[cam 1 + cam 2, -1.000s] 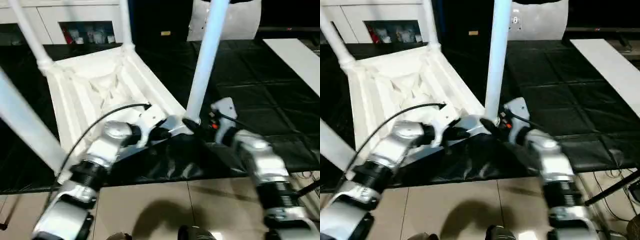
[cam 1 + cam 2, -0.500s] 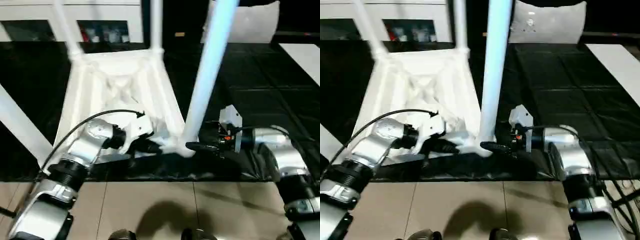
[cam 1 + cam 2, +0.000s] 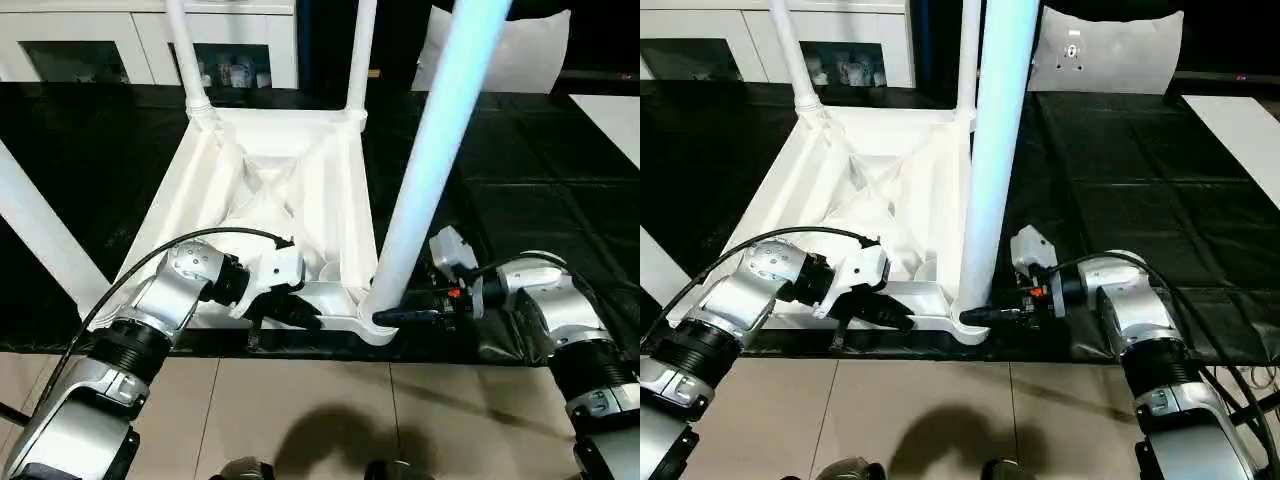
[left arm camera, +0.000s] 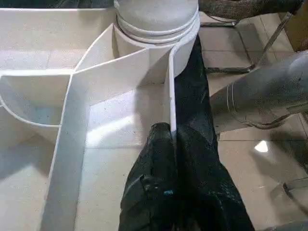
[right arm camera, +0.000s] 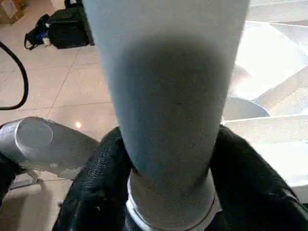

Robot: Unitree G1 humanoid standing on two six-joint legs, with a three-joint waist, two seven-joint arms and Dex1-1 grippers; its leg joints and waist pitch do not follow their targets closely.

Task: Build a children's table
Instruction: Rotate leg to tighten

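Right wrist view: the right gripper (image 5: 168, 202) has its fingers around the base of the near leg (image 3: 430, 170), which stands upright in the table top's (image 3: 280, 180) corner socket; the left gripper (image 4: 173, 139) pinches the rim beside it.

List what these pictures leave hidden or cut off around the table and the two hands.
- Tops of the legs: cut off by the head views' upper edge.
- Near-left leg: its socket lies behind the left forearm.
- Seating of the near-right leg in its socket: covered by the right hand's fingers in the right wrist view.
- Table top's other face: turned down, unseen.
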